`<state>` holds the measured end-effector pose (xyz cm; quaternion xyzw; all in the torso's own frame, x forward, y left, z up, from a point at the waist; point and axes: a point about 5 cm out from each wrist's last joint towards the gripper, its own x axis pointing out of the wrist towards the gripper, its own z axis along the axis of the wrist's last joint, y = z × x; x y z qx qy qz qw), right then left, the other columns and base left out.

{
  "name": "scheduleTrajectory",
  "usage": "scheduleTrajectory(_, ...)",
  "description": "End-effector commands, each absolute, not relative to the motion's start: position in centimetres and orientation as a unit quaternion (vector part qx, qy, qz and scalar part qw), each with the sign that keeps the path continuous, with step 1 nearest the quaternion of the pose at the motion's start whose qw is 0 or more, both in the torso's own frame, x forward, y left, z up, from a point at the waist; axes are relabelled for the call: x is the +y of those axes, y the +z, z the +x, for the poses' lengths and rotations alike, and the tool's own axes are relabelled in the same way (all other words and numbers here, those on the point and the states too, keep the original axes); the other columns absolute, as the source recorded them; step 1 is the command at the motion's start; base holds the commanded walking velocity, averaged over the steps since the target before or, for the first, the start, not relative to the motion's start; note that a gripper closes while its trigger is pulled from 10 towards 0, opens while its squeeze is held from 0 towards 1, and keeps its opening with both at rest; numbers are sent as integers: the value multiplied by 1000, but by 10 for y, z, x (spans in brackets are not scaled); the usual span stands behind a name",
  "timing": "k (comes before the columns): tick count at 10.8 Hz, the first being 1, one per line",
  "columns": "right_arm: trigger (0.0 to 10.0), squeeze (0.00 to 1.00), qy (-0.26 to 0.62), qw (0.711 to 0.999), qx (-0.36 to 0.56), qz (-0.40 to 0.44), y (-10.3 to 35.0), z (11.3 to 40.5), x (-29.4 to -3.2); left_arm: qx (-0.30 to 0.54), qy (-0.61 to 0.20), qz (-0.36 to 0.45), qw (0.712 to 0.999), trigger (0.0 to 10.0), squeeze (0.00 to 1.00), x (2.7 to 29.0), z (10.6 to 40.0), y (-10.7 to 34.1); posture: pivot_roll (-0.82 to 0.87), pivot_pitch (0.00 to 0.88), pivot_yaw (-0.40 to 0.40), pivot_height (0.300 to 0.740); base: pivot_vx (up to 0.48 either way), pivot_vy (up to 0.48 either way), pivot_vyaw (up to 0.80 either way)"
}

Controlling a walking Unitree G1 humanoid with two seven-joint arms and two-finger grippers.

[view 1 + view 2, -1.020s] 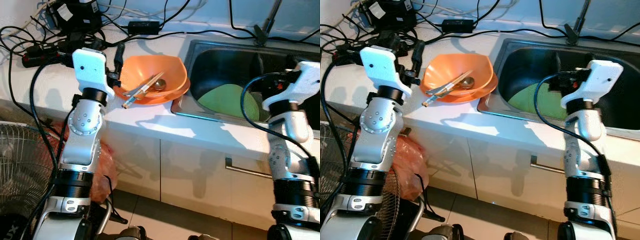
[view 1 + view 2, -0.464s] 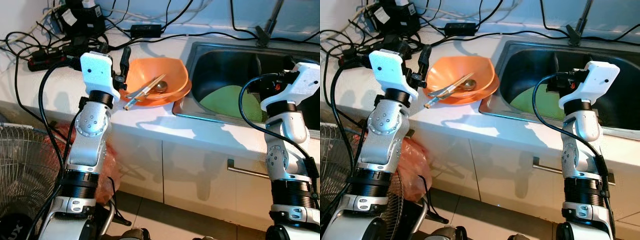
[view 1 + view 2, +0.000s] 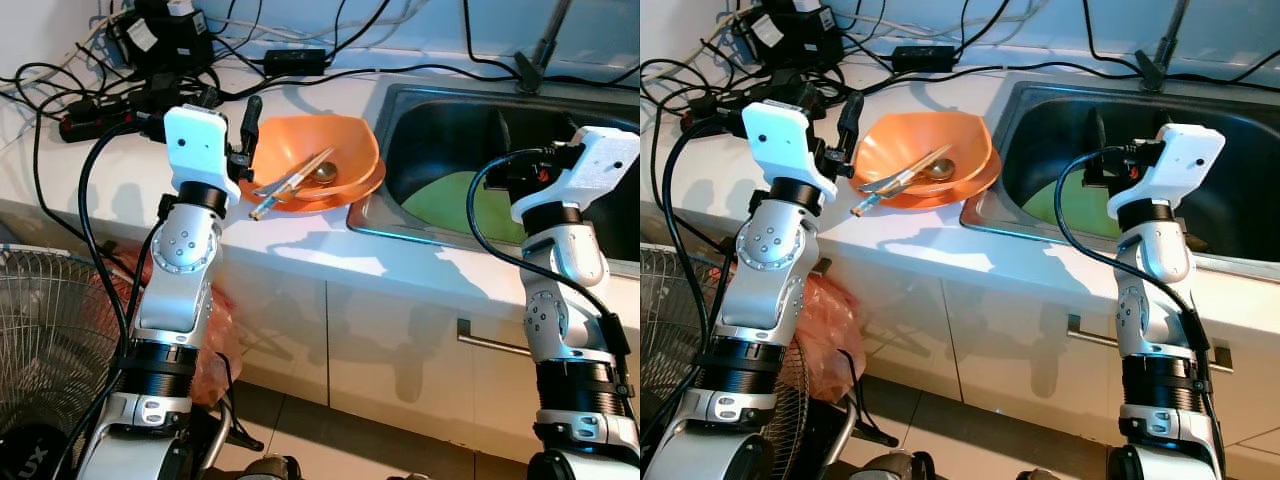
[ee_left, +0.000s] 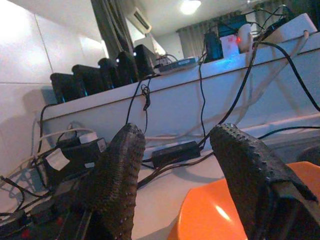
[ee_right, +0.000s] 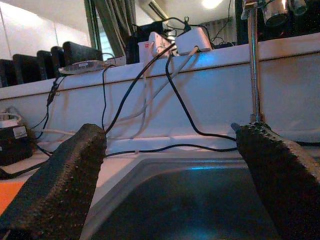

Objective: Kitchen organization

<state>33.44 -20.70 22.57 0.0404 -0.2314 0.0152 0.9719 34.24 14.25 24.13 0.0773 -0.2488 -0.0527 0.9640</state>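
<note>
Sitting on the white counter (image 3: 300,235) just beside the sink (image 3: 372,215), the orange bowl (image 3: 300,150) holds chopsticks (image 3: 290,180), with the left gripper (image 4: 177,165) open and empty at its edge, and the right gripper (image 5: 180,165) wide open, empty, over the sink.

Glossy orange bowl (image 3: 318,160), perhaps plastic; dull metal sink (image 3: 395,215); nubbly claw fingers (image 4: 120,175).

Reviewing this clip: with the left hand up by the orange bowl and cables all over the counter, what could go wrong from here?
1. The left hand is open at the orange bowl's rim; a careless grasp could tip out the chopsticks.
2. The cables could snag the arm.
3. The right hand, open over the sink, could hit the green plate.
</note>
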Motion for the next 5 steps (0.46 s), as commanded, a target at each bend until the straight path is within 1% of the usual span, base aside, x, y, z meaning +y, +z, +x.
scheduleTrajectory(1, 10000, 0, 19, 970, -240, 40, 231, 336, -205, -249, -48, 83, 964, 10000, 0, 144, 341, 242, 62, 87, 81, 740, 0, 0, 0)
scheduleTrajectory(5, 10000, 0, 23, 970, -241, 31, 233, 337, -204, -251, -29, 84, 964, 10000, 0, 150, 340, 243, 63, 99, 78, 740, 0, 0, 0)
